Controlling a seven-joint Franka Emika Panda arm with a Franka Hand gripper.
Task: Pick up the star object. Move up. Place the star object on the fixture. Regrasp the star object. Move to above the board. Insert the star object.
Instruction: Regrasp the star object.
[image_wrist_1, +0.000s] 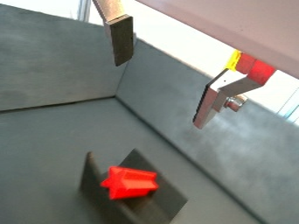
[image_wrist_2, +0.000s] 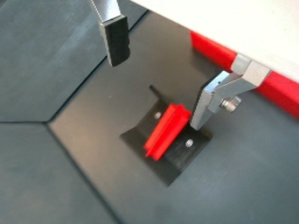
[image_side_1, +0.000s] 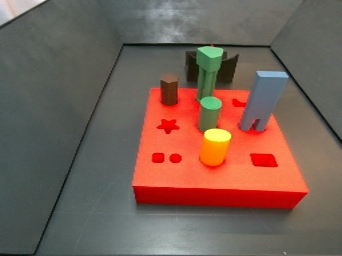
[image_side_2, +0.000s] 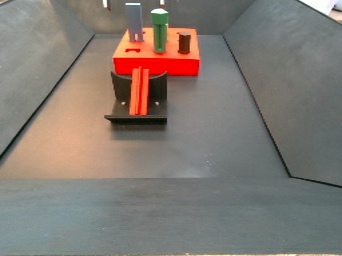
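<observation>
- Star object (image_wrist_2: 166, 131), the small red ridged peg, is on the fixture (image_wrist_2: 176, 164), leaning against its back wall; I also see it end-on in a wrist view (image_wrist_1: 128, 182), where its star-shaped section faces the camera.
- From a side view I read the star object (image_side_2: 139, 92) as a long red bar running down the middle of the fixture (image_side_2: 138, 113), which sits on the dark floor just in front of the board (image_side_2: 156, 60).
- My gripper (image_wrist_2: 163, 74) hangs above the fixture with its jaws spread wide and nothing between them; it is clear of the peg.
- One finger (image_wrist_2: 114, 38) shows as a silver plate with a dark pad, the other finger (image_wrist_2: 215, 101) as a silver plate with a bolt at its side. Both point down toward the floor.
- In a wrist view the gripper (image_wrist_1: 162, 83) is again spread wide, with the peg below it and apart from both plates.
- The board (image_side_1: 219, 192) carries a yellow cylinder (image_side_1: 215, 147), a green cylinder (image_side_1: 210, 113), a brown peg (image_side_1: 170, 91), a tall green piece (image_side_1: 209, 67) and a tall blue-grey block (image_side_1: 265, 102); its star-shaped hole (image_side_1: 168, 126) is unfilled.
- I cannot see the arm itself in either side view.
</observation>
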